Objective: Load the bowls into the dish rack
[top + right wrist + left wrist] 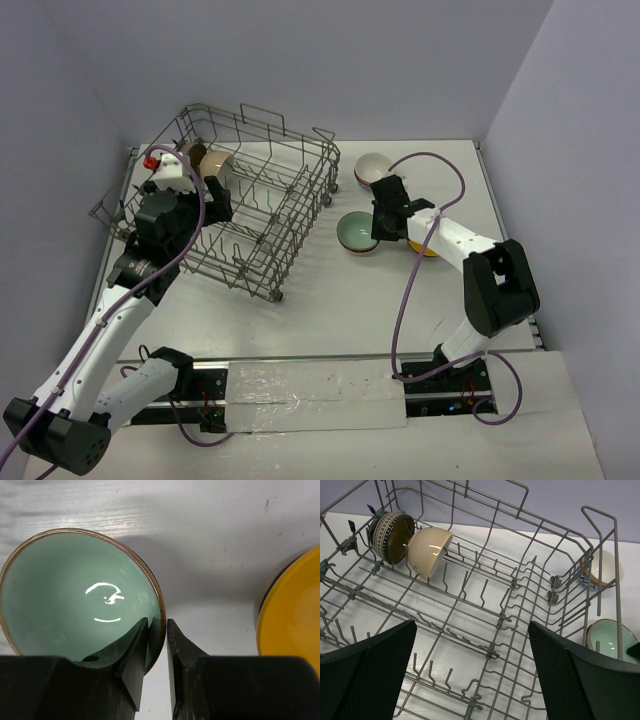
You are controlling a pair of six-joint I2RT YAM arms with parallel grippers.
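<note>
Jaws wide apart, the left gripper (471, 630) is hanging over the near-left part of the dish rack (305, 215), holding nothing. The right gripper (157, 622) is sitting with its jaws narrow, astride the right rim of the pale green bowl (75, 595): one finger inside the bowl, the other outside it, with a sliver of green glaze showing between the inner finger and the rim.

The grey wire rack is standing askew on the left half of the white table (330, 320). Two bowls are already resting on edge in its far-left corner, a dark one with a patterned outside (390, 537) and, touching it on the right, a cream one (427, 550).

The green bowl is sitting upright on the table just right of the rack. The orange-yellow bowl (292, 610) is lying just to its right, partly under the right arm. A white bowl with a blue-patterned outside (371, 168) is standing farther back, near the rack's far-right corner.

Plain lavender-grey walls (350, 60) are closing in the table on the left, far and right sides. The white tabletop is looking faintly scuffed under the right wrist camera.
</note>
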